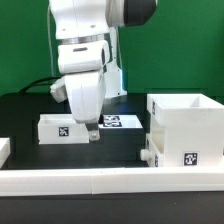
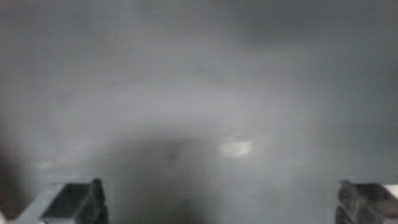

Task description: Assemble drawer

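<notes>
The arm (image 1: 85, 45) stands upright over the middle of the worktop (image 1: 30, 108), its wrist turned straight down. The fingers (image 1: 92, 132) hang just above the dark surface. In the wrist view the two fingertips (image 2: 80, 200) sit far apart at the picture's edges, spread wide, with only blurred grey between them.

Just beside the fingers, toward the exterior view's left, a low tray (image 1: 60, 127) lies flat. Its long axis runs across the view, and a tagged side faces the camera. Whether the fingers touch its end cannot be told.

The marker board (image 1: 117, 122) lies flat behind the fingers.

At the exterior view's right the tall housing (image 1: 190, 118) stands upright, open at the top, showing only its white inner walls. Low on its left side there seems to be a second tray (image 1: 172, 156), with a knob (image 1: 146, 156) pointing toward the exterior view's left.

A long border bar (image 1: 100, 181) runs along the front.
</notes>
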Tool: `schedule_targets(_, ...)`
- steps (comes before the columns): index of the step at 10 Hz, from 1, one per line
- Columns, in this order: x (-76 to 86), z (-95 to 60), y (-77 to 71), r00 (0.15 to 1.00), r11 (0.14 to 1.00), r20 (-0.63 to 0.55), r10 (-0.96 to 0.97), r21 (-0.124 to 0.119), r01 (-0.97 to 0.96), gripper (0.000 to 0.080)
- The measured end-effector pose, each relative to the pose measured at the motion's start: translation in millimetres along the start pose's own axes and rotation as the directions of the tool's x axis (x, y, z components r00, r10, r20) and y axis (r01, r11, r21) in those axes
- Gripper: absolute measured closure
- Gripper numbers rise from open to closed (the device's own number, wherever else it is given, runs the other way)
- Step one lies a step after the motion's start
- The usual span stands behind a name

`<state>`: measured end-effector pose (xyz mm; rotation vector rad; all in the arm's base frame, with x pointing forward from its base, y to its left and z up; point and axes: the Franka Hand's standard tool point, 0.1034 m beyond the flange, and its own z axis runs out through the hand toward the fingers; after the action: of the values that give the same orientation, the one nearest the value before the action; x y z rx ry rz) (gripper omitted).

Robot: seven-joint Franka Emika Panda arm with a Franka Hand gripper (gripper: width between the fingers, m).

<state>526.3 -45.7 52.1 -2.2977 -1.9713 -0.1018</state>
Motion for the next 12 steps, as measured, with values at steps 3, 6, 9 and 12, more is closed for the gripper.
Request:
schedule_targets(3,-3.5,-1.5,-6.5,0.999,0.999,0.004,0.034,0.003,-0.034,0.0151)
schedule_targets(6,-2.8,-0.6,-7.1,0.977,0.977,0.004,0.215,0.005,-0.215,0.0151)
schedule_targets(9,-3.9,-0.5,-8.1,0.923,0.923,0.003,0.386,0.001,-0.386,0.0151)
schedule_targets(12,-20.8,-8.4,-39.6,0.794,0.791,-0.019,0.607,-0.078,-0.607,0.0151)
